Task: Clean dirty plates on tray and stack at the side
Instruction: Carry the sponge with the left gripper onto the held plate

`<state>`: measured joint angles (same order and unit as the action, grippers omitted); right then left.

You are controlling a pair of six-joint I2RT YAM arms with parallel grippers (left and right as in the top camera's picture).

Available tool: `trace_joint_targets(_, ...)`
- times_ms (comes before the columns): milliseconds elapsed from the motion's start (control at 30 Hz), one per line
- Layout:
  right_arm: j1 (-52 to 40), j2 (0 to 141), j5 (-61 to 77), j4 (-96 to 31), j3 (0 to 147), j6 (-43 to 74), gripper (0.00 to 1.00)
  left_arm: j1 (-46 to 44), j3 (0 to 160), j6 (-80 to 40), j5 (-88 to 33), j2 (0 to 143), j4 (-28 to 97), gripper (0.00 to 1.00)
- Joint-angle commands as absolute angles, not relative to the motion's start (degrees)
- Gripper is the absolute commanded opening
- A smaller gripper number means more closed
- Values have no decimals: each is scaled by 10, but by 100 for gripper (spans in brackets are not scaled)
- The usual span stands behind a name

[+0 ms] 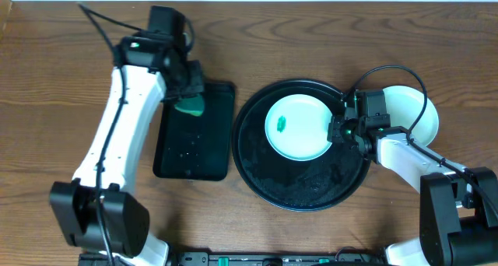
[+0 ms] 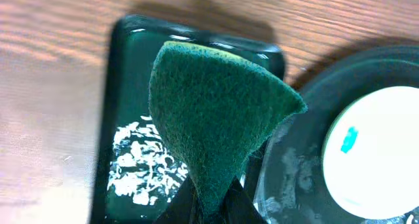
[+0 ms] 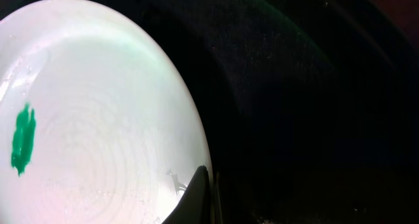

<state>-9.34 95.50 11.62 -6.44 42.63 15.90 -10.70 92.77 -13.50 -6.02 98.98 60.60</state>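
Observation:
One pale plate [image 1: 299, 126] with a small green smear [image 1: 282, 124] lies in the upper middle of the round black tray [image 1: 268, 173]. My right gripper [image 1: 338, 131] is shut on that plate's right rim. In the right wrist view one finger [image 3: 196, 194] lies over the edge of the plate [image 3: 98, 119], which carries the smear [image 3: 23, 139]. A second plate, white [image 1: 416, 114], sits on the table right of the tray, partly under the right arm. My left gripper [image 2: 213, 207] is shut on a green scouring sponge [image 2: 216, 112], held above the rectangular tray.
A smaller rectangular black tray [image 1: 206, 153], wet with foam flecks [image 2: 141, 165], lies left of the round tray. The left arm reaches over it from the near left. The right arm's cable loops above the white plate.

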Motion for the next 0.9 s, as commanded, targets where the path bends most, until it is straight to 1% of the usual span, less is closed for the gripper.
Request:
trace_joint_targets(0, -91, 957, 125, -64, 423, 156, 1, -149, 940, -152, -71, 990, 593, 15)
trace_joint_targets(167, -91, 957, 126, -64, 423, 158, 1, -211, 935, -180, -71, 990, 559, 16)
trace_joint_targets(300, -91, 957, 126, -64, 423, 158, 1, -262, 915, -217, -71, 990, 506, 15)
trace_joint_targets(467, -91, 957, 126, -64, 423, 158, 1, -312, 877, -225, -68, 993, 434, 14)
trace_joint_targets(633, -91, 957, 126, -64, 423, 158, 1, -338, 860, -248, -69, 1017, 397, 14)
trace_joint_targets(667, -91, 957, 126, -64, 423, 158, 1, -343, 860, -257, -69, 1028, 392, 13)
trace_joint_targets(867, -91, 957, 129, -61, 423, 167, 1, -352, 860, -269, -69, 1079, 380, 11)
